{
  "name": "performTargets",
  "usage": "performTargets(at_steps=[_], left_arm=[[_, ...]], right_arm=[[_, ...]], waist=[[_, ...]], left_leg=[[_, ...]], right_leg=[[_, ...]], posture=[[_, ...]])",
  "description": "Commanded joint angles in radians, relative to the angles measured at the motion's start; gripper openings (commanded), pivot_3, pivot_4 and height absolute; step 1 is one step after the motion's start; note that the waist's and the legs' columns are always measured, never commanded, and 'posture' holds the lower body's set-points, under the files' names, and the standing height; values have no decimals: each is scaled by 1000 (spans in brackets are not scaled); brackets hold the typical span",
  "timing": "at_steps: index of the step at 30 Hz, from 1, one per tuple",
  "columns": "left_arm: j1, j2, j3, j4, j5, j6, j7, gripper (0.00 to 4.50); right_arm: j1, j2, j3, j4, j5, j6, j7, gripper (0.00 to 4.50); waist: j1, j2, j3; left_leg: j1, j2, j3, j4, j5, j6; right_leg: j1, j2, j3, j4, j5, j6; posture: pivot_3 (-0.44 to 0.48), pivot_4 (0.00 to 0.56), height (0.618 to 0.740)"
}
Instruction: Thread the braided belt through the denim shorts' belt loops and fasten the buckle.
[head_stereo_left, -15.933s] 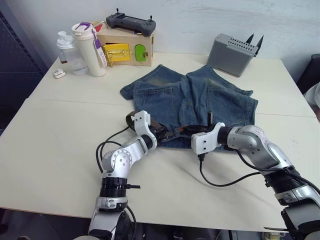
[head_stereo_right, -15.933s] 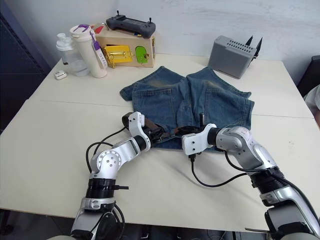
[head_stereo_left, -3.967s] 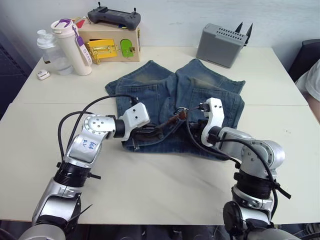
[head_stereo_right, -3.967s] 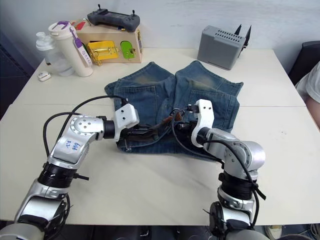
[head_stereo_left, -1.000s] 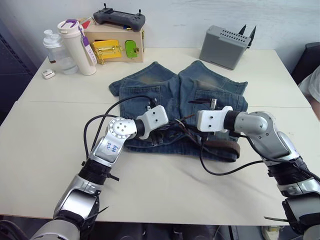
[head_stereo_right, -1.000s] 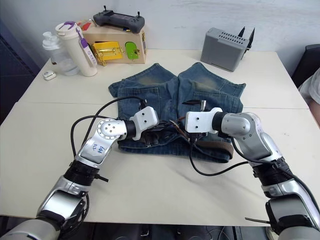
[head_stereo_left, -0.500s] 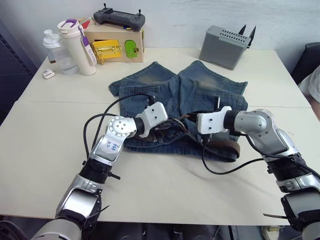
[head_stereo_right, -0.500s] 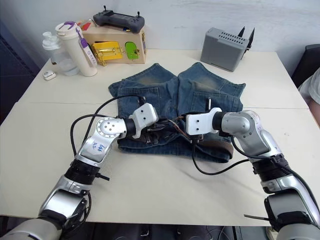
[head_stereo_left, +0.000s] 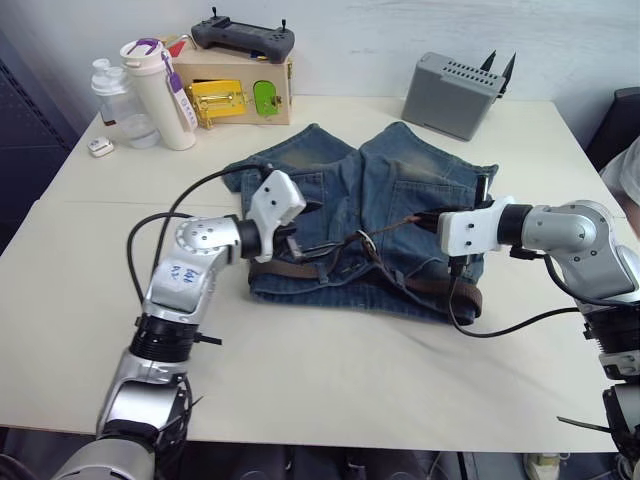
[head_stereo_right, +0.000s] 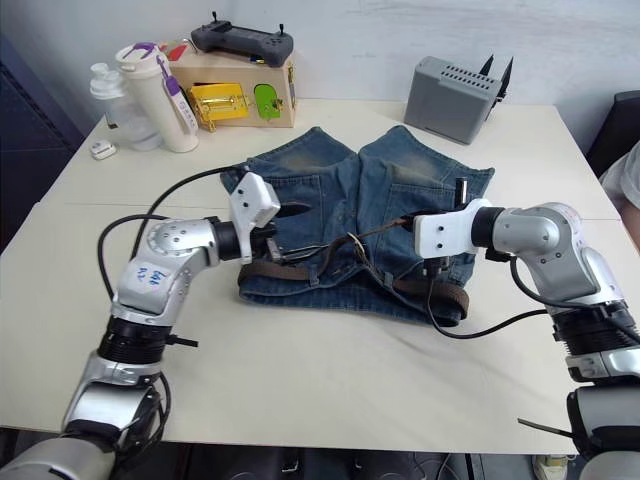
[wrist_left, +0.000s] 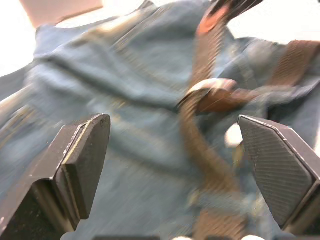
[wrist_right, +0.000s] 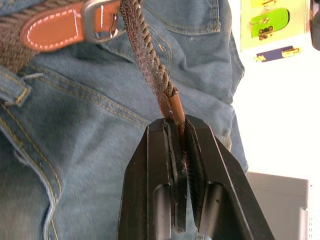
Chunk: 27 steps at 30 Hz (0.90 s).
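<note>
Over the denim shorts (head_stereo_left: 400, 200), the right gripper (wrist_right: 178, 131) pinches the braided belt (wrist_right: 145, 57) tip drawn through the buckle (wrist_right: 102, 20), left gripper (wrist_left: 175, 150) spread; next, seat the prong.

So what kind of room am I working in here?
Probably a robotics lab or test bench: a plain cream table against a bare wall, with a black handheld controller on a wooden latch-puzzle box, and a grey slotted metal box.

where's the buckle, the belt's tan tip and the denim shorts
buckle (wrist_right: 102, 20): right wrist view, on the silver frame's side bar.
belt's tan tip (wrist_right: 177, 111): right wrist view, leather just above the clamping fingers.
denim shorts (head_stereo_left: 410, 180): left eye view, in the middle of the table.
</note>
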<state>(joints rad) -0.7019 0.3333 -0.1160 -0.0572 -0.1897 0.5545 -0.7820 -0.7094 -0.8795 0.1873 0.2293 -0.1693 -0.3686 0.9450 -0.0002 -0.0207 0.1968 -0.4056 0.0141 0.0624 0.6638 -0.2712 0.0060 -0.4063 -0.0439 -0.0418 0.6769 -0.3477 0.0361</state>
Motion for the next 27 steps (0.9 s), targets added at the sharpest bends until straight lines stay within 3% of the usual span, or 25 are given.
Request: performTargets(at_steps=[1, 9, 12, 15, 20, 25, 27], left_arm=[[-61, -54, -25, -20, 11, 5, 74, 4457], [-147, -136, -113, 133, 137, -92, 198, 4457], [-161, -124, -158, 176, 182, -142, 184, 3719], [-169, -123, -178, 205, 199, -179, 169, 2469], [-192, -167, -134, 203, 153, -182, 171, 21], [-174, -180, -87, 183, 94, -87, 151, 21], [-159, -177, -72, 172, 79, -40, 156, 0]], right_arm=[[-49, -21, -56, -16, 36, 23, 8, 0], [-46, 14, -44, -129, 41, 117, 12, 0], [-47, 18, -54, -166, 49, 154, 12, 0], [-49, 19, -60, -200, 60, 186, 13, 0], [-24, 14, -64, -254, 64, 228, 10, 0], [48, 32, -88, -316, 102, 396, 21, 0], [92, 46, -122, -355, 159, 509, 17, 872]], waist=[[0, 0, 0], [-1, 0, 0], [1, 0, 0], [1, 0, 0], [2, 0, 0], [2, 0, 0], [3, 0, 0]], left_leg=[[0, 0, 0, 0, 0, 0], [0, 0, 0, 0, 0, 0], [0, 0, 0, 0, 0, 0], [0, 0, 0, 0, 0, 0], [0, 0, 0, 0, 0, 0], [0, 0, 0, 0, 0, 0], [0, 0, 0, 0, 0, 0]], right_leg=[[0, 0, 0, 0, 0, 0], [0, 1, 0, 0, 0, 0], [-1, 1, 0, 0, 0, 0], [-1, 1, 0, 0, 0, 0], [-1, 1, 0, 0, 0, 0], [-1, 1, 0, 0, 0, 0], [-1, 1, 0, 1, 0, 0]], posture=[[0, 150, 736], [0, 150, 736], [0, 150, 736], [0, 150, 736], [0, 150, 736], [0, 150, 736], [0, 150, 736]])
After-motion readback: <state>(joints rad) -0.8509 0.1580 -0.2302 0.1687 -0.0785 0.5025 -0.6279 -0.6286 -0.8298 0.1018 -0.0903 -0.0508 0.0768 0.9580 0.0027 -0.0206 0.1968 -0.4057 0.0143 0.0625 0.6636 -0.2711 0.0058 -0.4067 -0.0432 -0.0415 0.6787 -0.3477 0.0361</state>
